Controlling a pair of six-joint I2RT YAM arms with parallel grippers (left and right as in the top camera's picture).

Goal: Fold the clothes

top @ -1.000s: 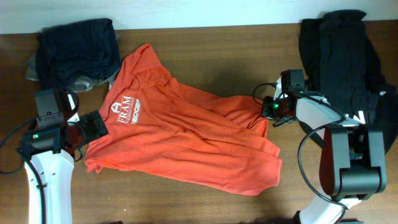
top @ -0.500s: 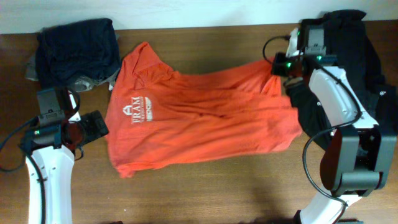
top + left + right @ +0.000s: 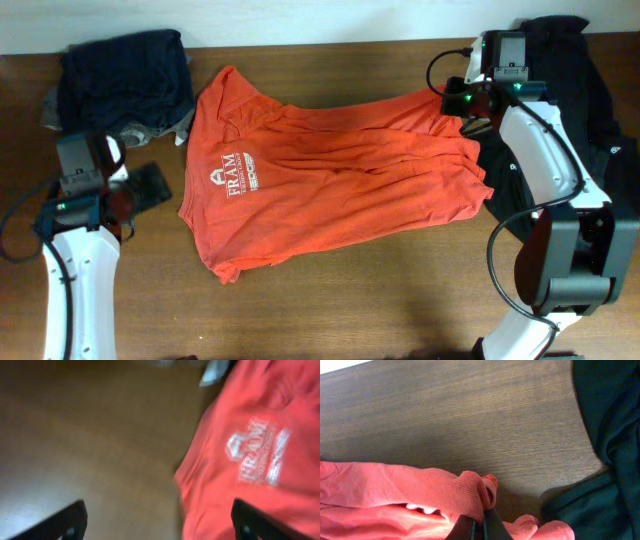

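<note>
Right hand point(image 3: 480, 528) extended forward; pinching T-shirt point(image 3: 330, 180).

Wooden table point(image 3: 330, 300): orange T-shirt point(image 3: 330, 185), navy pile point(image 3: 125, 80), black garment point(image 3: 590, 90).

Soft, even light is falling on the table point(image 3: 330, 310), throwing faint shadows. Motion blur is smearing the left wrist view, while the right wrist view is rendering the T-shirt point(image 3: 395, 485) weave crisply.
</note>
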